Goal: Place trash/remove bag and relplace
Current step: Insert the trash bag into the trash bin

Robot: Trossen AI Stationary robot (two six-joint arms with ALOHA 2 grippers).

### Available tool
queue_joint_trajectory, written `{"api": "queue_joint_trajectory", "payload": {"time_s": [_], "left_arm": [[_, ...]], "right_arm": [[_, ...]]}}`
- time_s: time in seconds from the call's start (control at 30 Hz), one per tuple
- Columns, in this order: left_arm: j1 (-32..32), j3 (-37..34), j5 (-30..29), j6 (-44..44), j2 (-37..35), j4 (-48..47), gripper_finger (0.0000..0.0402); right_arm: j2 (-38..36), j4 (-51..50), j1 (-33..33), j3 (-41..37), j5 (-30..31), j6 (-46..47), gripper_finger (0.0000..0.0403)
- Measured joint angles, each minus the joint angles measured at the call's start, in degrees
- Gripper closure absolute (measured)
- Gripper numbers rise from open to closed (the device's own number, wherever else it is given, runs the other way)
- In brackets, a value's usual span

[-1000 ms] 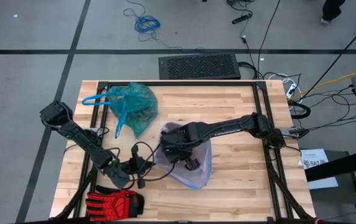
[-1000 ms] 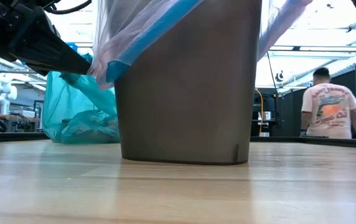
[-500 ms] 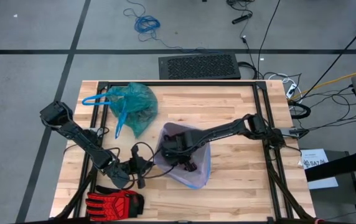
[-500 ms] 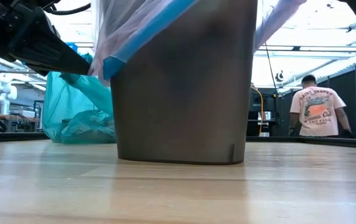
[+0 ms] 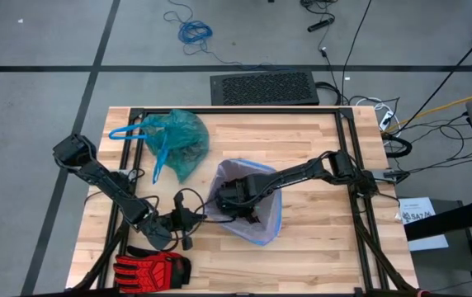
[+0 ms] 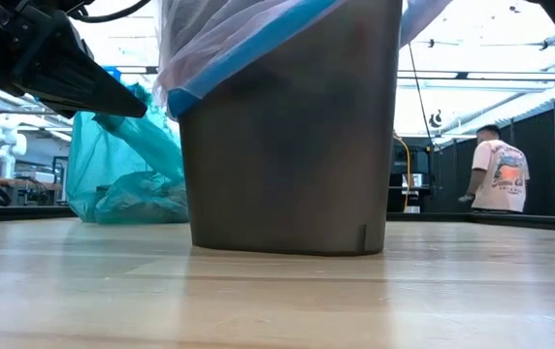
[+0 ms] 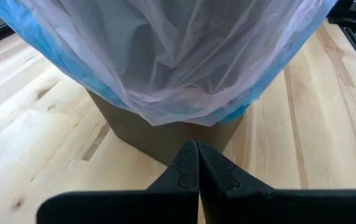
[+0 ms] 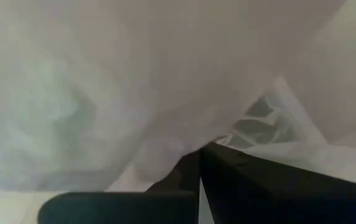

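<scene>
**Q:** Two arms are shown; where does each gripper sit, and how do its jaws stand?

**A:** The right gripper [image 5: 238,198] reaches down inside the mouth of the bin [image 6: 287,145], surrounded by the pale lilac bag [image 5: 265,227] that lines it. In the right wrist view its fingers [image 8: 190,177] are pressed together, with nothing visibly pinched between them; lilac film fills that view. The left gripper [image 5: 193,219] hovers low over the table [image 5: 318,239] just beside the bin's side. In the left wrist view its fingers [image 7: 187,171] are likewise pressed together and empty, pointing at the bin's brown wall beneath the bag's blue rim.

**Q:** Where is the task's bag?

**A:** The teal-green bag [image 5: 177,142] lies bunched on the table toward the far left part, apart from both grippers, its blue drawstring loops [image 5: 129,132] trailing outward. In the low view it appears behind the bin, to the left.

**Q:** What else is visible?

**A:** A red-and-black glove [image 5: 152,268] lies at the near left edge of the table. A person [image 6: 496,174] stands in the room beyond, seen in the low view.
</scene>
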Motion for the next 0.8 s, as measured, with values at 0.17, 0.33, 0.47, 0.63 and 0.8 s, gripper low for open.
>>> {"api": "queue_joint_trajectory", "payload": {"time_s": [0.17, 0.33, 0.47, 0.63, 0.8], "left_arm": [[0.0, 0.0, -0.03, 0.12, -0.01, 0.44, 0.0402], [-1.25, 0.02, -3.3, 4.5, -3.54, 1.71, 0.0402], [-2.61, 0.04, -7.52, 7.98, -8.09, 1.22, 0.0402], [-0.5, 0.09, -7.33, 8.1, -9.39, -0.6, 0.0402], [2.32, 0.09, -4.9, 7.76, -7.36, -0.63, 0.0402]], "right_arm": [[-0.23, -0.38, 0.02, -0.03, 0.12, 0.18, 0.0403], [-0.42, -1.06, 0.07, 0.61, 0.22, 0.68, 0.0403], [-0.41, -1.02, 0.07, 0.63, 0.07, 0.77, 0.0403], [-0.2, -0.66, 0.04, 0.71, 0.0, 0.32, 0.0403], [0.02, -0.41, -0.24, 0.74, -0.2, 0.39, 0.0403]]}}
